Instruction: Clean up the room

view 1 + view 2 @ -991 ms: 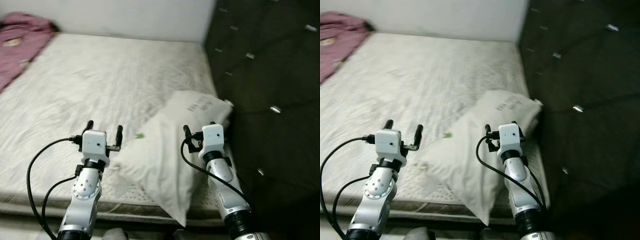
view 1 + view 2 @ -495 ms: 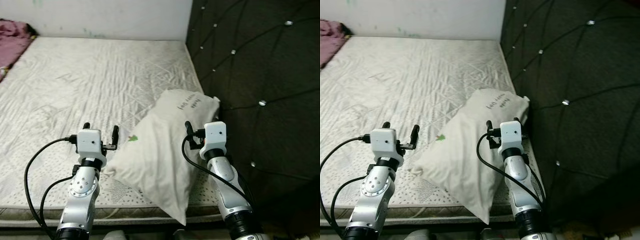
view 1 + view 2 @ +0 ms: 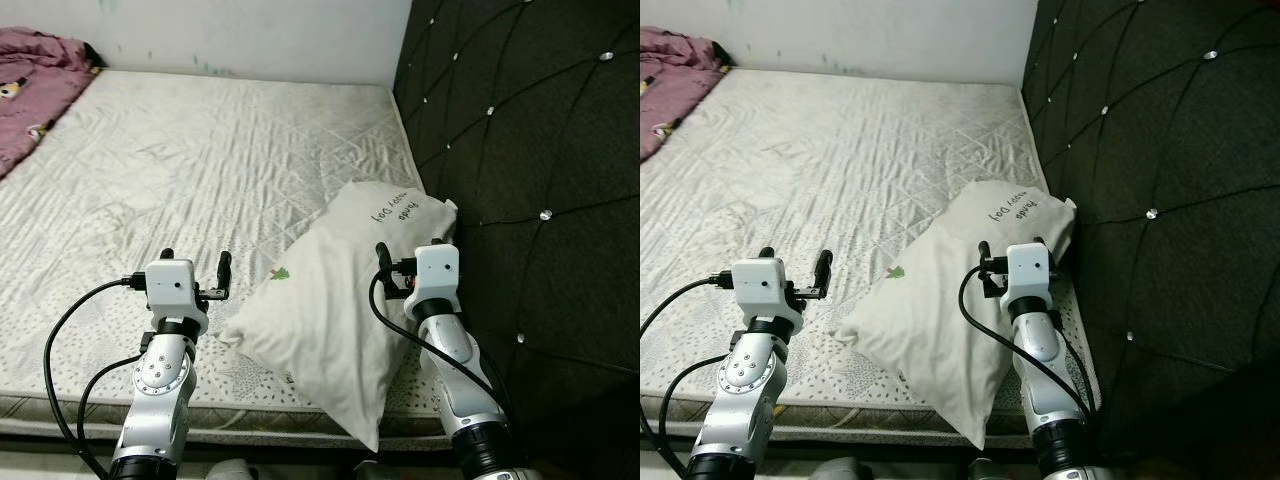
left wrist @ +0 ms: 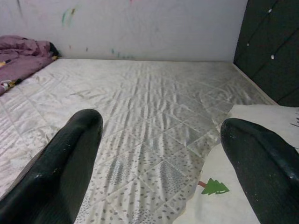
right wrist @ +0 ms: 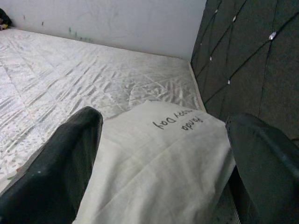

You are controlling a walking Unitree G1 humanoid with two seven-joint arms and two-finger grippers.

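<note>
The pillow (image 3: 340,310) lies slantwise, long axis 1 to 7 o'clock, directly under my open right gripper (image 3: 409,252), nearer than my open left gripper (image 3: 194,264).

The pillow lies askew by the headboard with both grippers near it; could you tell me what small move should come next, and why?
Probably lower the right gripper onto the white pillow and close on it. Its fingers are open, poised above the pillow's upper end. The pillow lies slanted, one corner hanging over the mattress edge beside the dark tufted headboard. The left gripper, also open, hovers by the pillow's other side.
</note>
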